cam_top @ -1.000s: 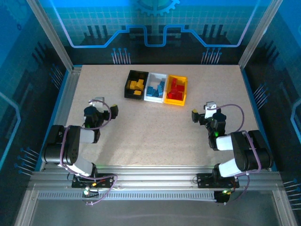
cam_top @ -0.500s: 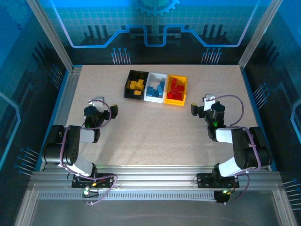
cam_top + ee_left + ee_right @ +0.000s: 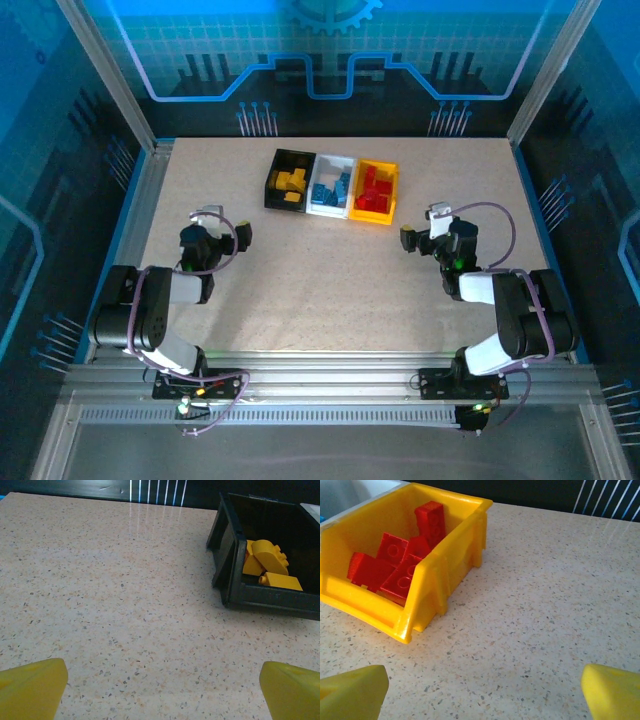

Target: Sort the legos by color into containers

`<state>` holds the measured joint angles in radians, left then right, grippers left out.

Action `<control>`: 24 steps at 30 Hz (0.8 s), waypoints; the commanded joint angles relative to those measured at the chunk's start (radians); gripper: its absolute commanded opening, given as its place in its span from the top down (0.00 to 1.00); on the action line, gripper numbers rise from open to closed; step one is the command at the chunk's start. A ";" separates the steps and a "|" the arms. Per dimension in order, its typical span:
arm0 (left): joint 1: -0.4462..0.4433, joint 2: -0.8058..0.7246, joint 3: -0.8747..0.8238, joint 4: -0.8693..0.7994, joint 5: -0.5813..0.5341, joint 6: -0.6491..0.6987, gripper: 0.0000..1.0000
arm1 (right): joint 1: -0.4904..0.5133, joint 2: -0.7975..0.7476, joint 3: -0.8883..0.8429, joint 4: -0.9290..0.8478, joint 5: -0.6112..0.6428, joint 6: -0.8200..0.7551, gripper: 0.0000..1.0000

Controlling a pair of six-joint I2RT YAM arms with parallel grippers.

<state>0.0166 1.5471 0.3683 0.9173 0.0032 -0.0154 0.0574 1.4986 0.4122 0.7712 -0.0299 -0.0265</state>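
Three containers stand side by side at the back of the table: a black bin [image 3: 271, 180] with yellow-orange legos [image 3: 290, 183], a white bin [image 3: 333, 160] with blue legos [image 3: 331, 191], and a yellow bin [image 3: 391, 190] with red legos [image 3: 374, 191]. My left gripper [image 3: 225, 224] sits low at the near left, open, with bare table between its yellow fingertips [image 3: 35, 687]. Ahead of it to the right is the black bin [image 3: 227, 555] and its yellow bricks [image 3: 270, 560]. My right gripper [image 3: 423, 226] is open too, just right of the yellow bin [image 3: 427, 580] holding red bricks [image 3: 395, 565].
A speckled beige tabletop [image 3: 330, 280] spreads between the arms and the bins. Metal frame rails [image 3: 140, 190] border the table on the left and right. A corner of the white bin [image 3: 350, 492] shows behind the yellow one in the right wrist view.
My right gripper has moved a little forward and left, toward the yellow bin. The left arm has stayed still. Both grippers remain open.
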 commanded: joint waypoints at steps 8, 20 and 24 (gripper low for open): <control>-0.016 0.004 0.014 0.003 -0.072 0.021 0.01 | -0.002 0.009 0.019 -0.010 0.064 0.015 0.00; -0.017 0.004 0.014 0.005 -0.070 0.019 0.01 | -0.004 0.009 0.019 -0.011 0.064 0.016 0.00; -0.016 0.004 0.015 0.005 -0.070 0.019 0.01 | -0.004 0.009 0.019 -0.011 0.064 0.014 0.00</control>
<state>0.0090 1.5471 0.3687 0.9173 -0.0563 -0.0154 0.0578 1.4990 0.4126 0.7582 0.0193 -0.0227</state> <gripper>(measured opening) 0.989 0.999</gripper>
